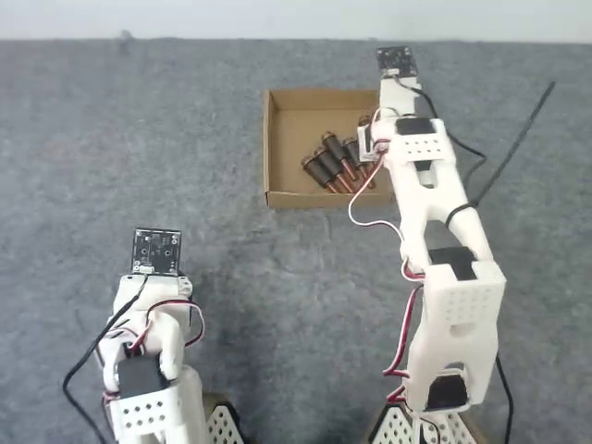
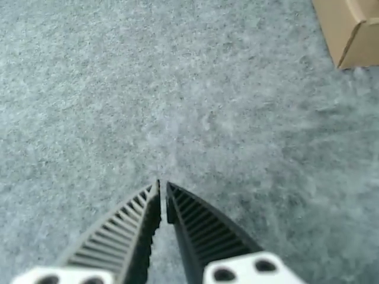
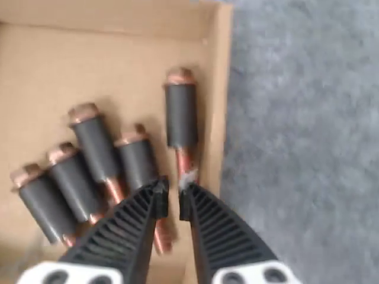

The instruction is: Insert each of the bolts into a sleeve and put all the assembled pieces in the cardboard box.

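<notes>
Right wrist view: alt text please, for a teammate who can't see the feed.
Five sleeved bolts lie in the cardboard box, four fanned side by side and a fifth bolt along the box wall. The right gripper sits at that bolt's copper shank end; grey carpet lies beyond the wall.

The cardboard box [image 1: 289, 125] sat on the counter [image 1: 139, 139], far and right of centre. The assembled pieces [image 1: 331, 166] lay side by side in its right half. The right gripper [image 3: 172, 192] hung over the box's right side. The left gripper [image 2: 163, 189] was over the near-left counter.
</notes>
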You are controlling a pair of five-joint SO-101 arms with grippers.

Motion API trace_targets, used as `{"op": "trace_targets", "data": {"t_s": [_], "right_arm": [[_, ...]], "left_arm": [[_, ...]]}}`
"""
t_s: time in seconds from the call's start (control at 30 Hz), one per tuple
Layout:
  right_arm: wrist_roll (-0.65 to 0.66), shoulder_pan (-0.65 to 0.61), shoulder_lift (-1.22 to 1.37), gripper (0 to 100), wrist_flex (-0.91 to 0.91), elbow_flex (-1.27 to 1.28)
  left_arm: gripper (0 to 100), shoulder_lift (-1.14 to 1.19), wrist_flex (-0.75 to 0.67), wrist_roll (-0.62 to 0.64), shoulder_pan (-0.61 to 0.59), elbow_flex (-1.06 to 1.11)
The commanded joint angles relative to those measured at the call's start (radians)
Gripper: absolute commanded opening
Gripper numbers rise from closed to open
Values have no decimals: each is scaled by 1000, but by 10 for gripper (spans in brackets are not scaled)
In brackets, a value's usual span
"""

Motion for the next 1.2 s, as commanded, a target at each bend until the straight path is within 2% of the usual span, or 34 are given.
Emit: {"op": "trace_targets", "data": {"t_s": [0.0, 0.27, 0.47, 0.57, 0.83, 1.03, 1.17], "right_arm": [[2, 12, -111, 6, 114, -55], [11, 12, -203, 6, 426, -54], [138, 33, -275, 6, 647, -49], [170, 67, -317, 6, 664, 38], [183, 119, -618, 6, 360, 535], [187, 114, -829, 6, 209, 856], [189, 131, -960, 6, 21, 1088]], "left_arm": [[12, -8, 5, -8, -2, -13], [12, -8, 5, -8, -2, -13], [12, -8, 6, -8, -3, -13], [12, -8, 6, -6, -3, -13], [12, -8, 6, -6, -3, -13], [12, -8, 5, -6, -34, -13], [12, -8, 3, -6, -48, -13]]}}
